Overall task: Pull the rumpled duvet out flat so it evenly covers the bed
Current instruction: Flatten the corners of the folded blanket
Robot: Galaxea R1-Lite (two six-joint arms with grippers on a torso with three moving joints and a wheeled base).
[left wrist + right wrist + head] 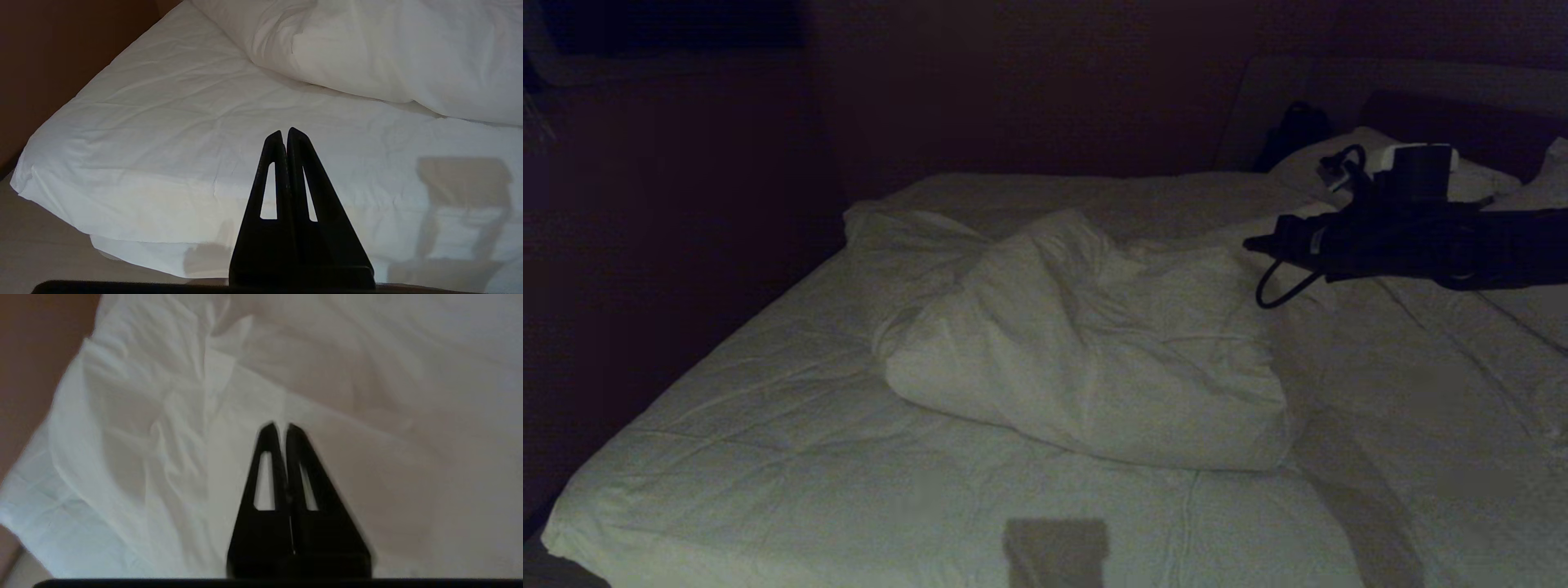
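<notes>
A: Jaws on the right: pressed shut, tip against tip, with no cloth seen between. Jaws on the left: also clenched and empty, hanging low by the near edge of the bed [768, 425].

B: And the duvet [1086, 359]?

A: Bunched in one puffy heap near the middle of the bed, folded over itself, with much bare bed on the near and left sides. Not spread at all.

B: So which step?

A: Probably the reach for a first grasp. Right arm [1421, 245] stretched in from the right, above the bed, with its tip just beside the upper right part of the heap. No hold on anything yet, as far as can be judged.

B: Needed next?

A: Likely to part the right jaws, go down on a fold or an edge of the heap, close on it, then draw it outward. Better to look for a real hem than a middle fold.

B: Differences between the views?

A: Head view: dim, but gives the whole heap and the arm's place. Right wrist view: crumpled folds directly under the jaws. Left wrist view: bright, shows the bed's near corner and the floor [41, 253], both also glimpsed at the lower left of the right one.
</notes>
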